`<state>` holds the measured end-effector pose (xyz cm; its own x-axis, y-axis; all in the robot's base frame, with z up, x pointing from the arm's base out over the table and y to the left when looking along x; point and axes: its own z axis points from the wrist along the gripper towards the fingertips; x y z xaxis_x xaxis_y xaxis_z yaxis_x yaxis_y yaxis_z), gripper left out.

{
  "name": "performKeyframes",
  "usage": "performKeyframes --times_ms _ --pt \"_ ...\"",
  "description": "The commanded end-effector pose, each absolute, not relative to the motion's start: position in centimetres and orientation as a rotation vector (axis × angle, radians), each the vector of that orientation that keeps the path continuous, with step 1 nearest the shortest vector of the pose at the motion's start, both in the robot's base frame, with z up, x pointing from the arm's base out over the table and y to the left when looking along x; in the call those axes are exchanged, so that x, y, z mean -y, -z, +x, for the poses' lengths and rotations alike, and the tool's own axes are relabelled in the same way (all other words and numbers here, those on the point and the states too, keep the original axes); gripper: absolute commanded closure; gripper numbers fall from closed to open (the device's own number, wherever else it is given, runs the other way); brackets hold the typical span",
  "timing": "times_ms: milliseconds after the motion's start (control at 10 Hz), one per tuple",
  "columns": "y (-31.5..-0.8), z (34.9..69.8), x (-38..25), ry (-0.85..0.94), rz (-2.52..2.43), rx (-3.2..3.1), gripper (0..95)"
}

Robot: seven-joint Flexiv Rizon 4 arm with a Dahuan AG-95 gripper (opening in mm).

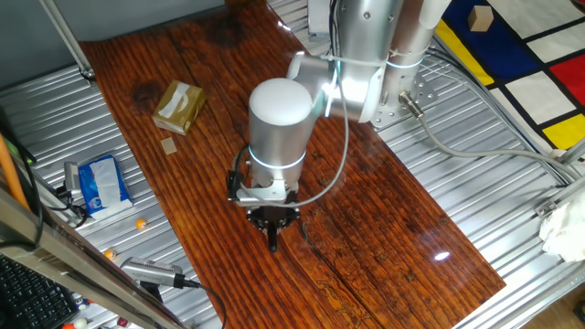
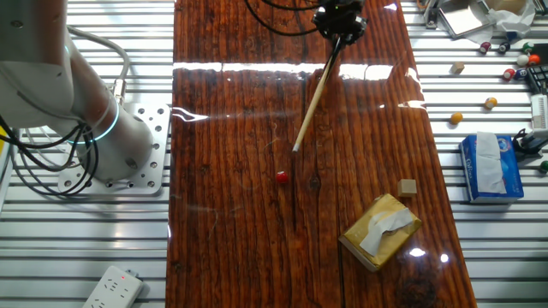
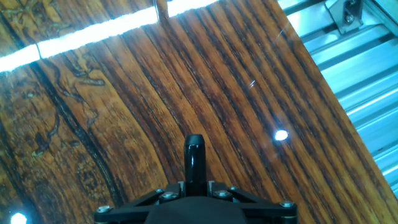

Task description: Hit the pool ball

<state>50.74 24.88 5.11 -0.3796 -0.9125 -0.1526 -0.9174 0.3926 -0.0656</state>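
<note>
The pool ball [image 2: 281,177] is a tiny red ball on the dark wooden table [image 2: 223,214], near its middle. My gripper [image 2: 342,21] is at the far end of the table, shut on a thin cue stick [image 2: 312,98]. The stick slants toward the ball, and its tip [image 2: 295,149] stops a short way from it. In the one fixed view the gripper [image 1: 272,224] points down at the table, and the arm hides the ball. In the hand view the jaws [image 3: 194,186] clamp the stick's black end [image 3: 194,155]; no ball shows there.
A tan tissue box [image 2: 381,229] and a small wooden cube [image 2: 408,186] lie beyond the ball, also in the one fixed view [image 1: 179,107]. A blue tissue pack [image 2: 492,167] and small balls [image 2: 491,103] lie off the wood. The arm's base [image 2: 111,145] stands beside the table.
</note>
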Motion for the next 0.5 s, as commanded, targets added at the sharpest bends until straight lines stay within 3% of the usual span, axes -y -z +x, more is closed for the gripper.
performKeyframes --times_ms 100,500 --pt "-5.11 50.76 -24.86 -0.045 -1.643 -2.485 95.0" --pt "-5.08 50.61 -24.27 -0.046 -1.654 -2.474 95.0"
